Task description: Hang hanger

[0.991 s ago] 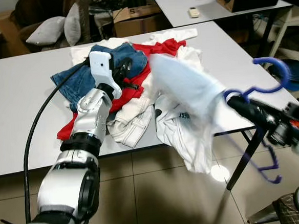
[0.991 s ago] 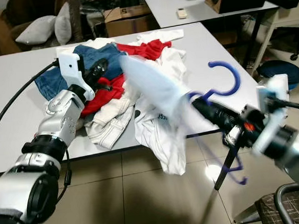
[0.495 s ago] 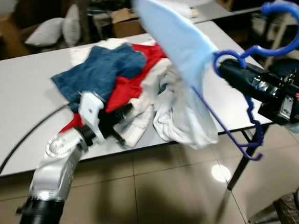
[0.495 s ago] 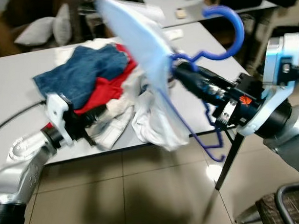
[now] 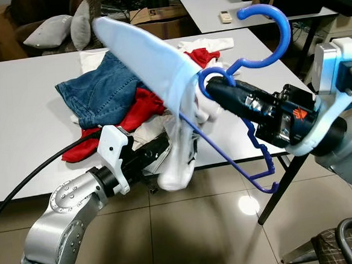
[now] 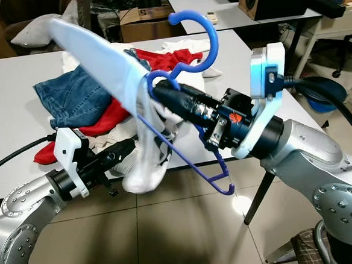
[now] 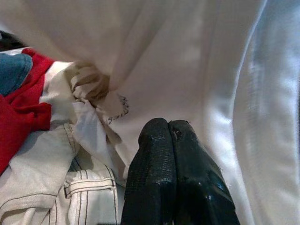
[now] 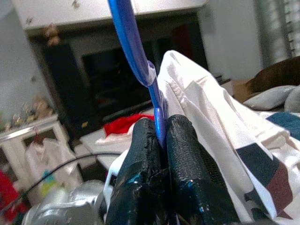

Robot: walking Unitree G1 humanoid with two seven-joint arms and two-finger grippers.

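Over table (image 5: 19, 143), right gripper (image 8: 159, 140) clamps hanger (image 5: 266, 41).

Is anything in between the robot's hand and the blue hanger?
No. The right hand already pinches the blue hanger between its fingers, with nothing between them. A white shirt drapes over the hanger's far end, beyond the grip.

The floor (image 5: 189, 228) in front of the table (image 5: 26, 142) is open, so there is room to move low down. The pile of clothes (image 5: 131, 93) takes up the middle of the table. The white shirt (image 5: 178, 162) hangs over the table edge, right against the left gripper (image 7: 169, 129). The hanger (image 5: 252, 102) sticks out between the two arms.
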